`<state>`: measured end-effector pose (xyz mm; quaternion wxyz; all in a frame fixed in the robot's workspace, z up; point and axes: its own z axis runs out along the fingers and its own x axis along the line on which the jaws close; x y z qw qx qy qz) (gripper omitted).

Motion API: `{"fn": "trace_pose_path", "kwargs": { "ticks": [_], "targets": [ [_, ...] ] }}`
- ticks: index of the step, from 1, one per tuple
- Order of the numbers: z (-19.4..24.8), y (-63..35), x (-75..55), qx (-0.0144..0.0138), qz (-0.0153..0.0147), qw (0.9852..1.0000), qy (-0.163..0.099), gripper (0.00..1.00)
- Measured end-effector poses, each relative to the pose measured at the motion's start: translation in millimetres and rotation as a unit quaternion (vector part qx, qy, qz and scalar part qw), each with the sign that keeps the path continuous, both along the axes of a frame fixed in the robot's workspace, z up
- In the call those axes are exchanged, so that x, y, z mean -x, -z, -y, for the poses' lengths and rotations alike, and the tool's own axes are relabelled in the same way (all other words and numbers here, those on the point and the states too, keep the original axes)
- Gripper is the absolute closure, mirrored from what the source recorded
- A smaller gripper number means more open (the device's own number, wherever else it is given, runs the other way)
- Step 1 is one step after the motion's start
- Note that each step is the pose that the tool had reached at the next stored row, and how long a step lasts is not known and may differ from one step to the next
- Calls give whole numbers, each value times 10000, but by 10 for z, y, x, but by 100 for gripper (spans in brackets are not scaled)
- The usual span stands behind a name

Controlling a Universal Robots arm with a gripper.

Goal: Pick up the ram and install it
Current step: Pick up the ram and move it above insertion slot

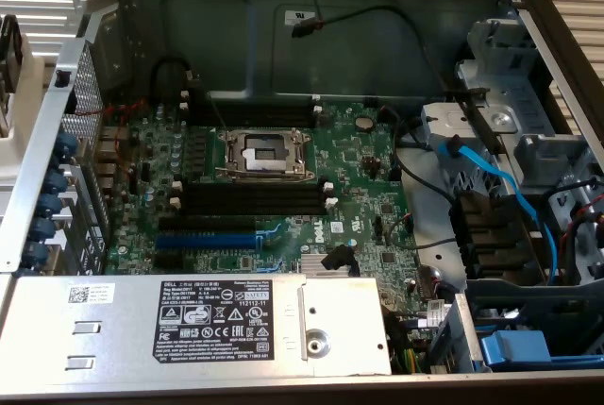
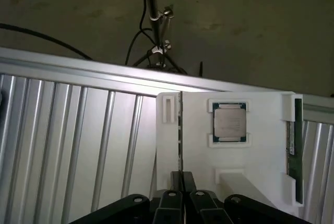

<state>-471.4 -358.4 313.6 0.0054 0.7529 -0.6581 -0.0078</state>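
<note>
Gripper [image 2: 181, 182] jaws closed on nothing, above ram [image 2: 180, 130], which stands edge-on in a tray [image 2: 261, 151] slot, near the CPU [image 2: 229, 122]. Risk: that thin edge is narrow to grip. Ram could tilt, bind in the slot, slip free.

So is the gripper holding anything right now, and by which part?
Looks like nothing: the gripper is closed above the near end of the ram, seen edge-on, with the stick standing in the white holder.
</note>
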Motion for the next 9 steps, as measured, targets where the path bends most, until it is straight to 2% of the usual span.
{"fn": "trace_pose_path", "kwargs": {
  "ticks": [3,4,9],
  "targets": [
    [0,-139,11,0,0,10000,0,88],
    [1,-230,13,0,0,10000,0,88],
    [17,-456,12,0,0,10000,1,88]
  ]
}}
